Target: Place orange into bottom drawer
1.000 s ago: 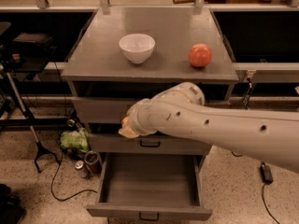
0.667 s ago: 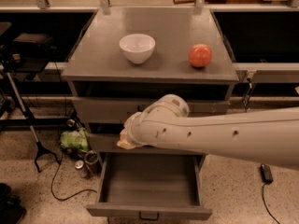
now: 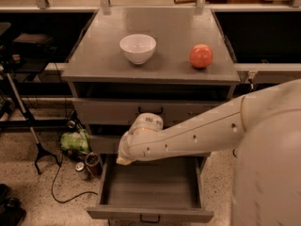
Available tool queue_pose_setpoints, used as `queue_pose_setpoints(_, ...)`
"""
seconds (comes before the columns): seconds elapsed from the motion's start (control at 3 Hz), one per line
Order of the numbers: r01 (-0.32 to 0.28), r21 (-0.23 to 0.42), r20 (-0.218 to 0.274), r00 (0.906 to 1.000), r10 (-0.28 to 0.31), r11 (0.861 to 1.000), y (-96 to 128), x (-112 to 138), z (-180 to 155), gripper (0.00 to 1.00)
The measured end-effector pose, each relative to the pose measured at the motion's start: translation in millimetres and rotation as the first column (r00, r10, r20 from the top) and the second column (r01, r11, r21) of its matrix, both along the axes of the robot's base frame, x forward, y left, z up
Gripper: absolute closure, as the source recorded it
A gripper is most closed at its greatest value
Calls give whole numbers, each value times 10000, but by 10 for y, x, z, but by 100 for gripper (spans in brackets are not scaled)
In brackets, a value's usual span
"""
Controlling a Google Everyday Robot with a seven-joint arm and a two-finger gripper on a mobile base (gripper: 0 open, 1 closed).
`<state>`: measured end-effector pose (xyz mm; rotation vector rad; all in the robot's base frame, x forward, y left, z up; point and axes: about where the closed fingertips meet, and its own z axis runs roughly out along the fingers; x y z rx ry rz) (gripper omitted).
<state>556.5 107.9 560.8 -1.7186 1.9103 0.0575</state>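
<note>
- Three grey drawers belong to one cabinet (image 3: 164, 32); on its flat top a white bowl (image 3: 138, 48) stands to the left and a reddish fruit (image 3: 201, 56) to the right, well apart.
- Both upper drawers (image 3: 108, 112) are pushed in or nearly so, while the bottom drawer (image 3: 150, 187) is pulled far out and its floor is bare where it shows.
- Under all is a speckled floor (image 3: 28, 149); left of the cabinet lie a green bundle (image 3: 75, 141), some cans (image 3: 87, 161), a black cable (image 3: 56, 182) and the foot of a black stand (image 3: 40, 149).
- Compared with 0.7 s ago, the end of the arm is lower and closer to the open drawer; the bowl, the fruit and the drawer are in the same places.
- From the lower right, the white arm (image 3: 197, 135) reaches leftward across the cabinet front and its wrist bends down.
- At the arm's end, the gripper (image 3: 122, 160) is over the back left corner of the bottom drawer, mostly hidden behind the wrist.
- Whether it is spread or pressed together, I cannot tell.
- A small pale yellow bit shows at this tip; I cannot tell if it is the orange, which is not seen anywhere else.
</note>
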Motion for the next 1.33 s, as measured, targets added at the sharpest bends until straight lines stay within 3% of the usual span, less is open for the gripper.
queue_pose_setpoints(0.67, -980, -968, -479, 9944, 937, 9905, 123, -96, -936, 100)
queue_pose_setpoints(1.0, -937, -1491, -519, 9949, 868, 9844, 144, -153, -1326, 100)
queue_pose_setpoints(1.33, -1070, -1731, -140, 9942, 1062, 9791, 145, -102, -1402, 100)
